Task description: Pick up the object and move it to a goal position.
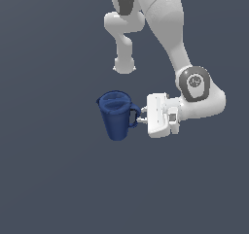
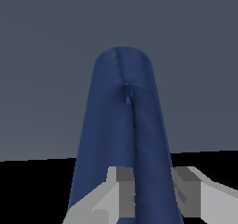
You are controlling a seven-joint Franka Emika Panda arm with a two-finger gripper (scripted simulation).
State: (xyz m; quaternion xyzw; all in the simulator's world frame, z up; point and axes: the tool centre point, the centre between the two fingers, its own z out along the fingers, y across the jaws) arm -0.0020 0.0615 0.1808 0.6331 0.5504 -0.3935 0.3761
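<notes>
Pitcher (image 1: 115, 115) is deep blue all over, plain, no pattern. Arm (image 1: 168, 24) is glossy white with grey joints, gripper (image 1: 141, 117) white, background flat slate grey.

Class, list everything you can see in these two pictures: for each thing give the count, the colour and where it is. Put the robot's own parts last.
pitcher: one, dark blue, upright near the middle of the exterior view, loop handle turned toward the hand; it fills the centre of the wrist view.
surface: one, plain dark grey-blue, all around the pitcher.
arm: one, white with grey joints, coming down from the top of the exterior view toward its right.
hand: one, white, on the exterior view's right of the pitcher, its fingers on either side of the handle; whether they press it cannot be told.
</notes>
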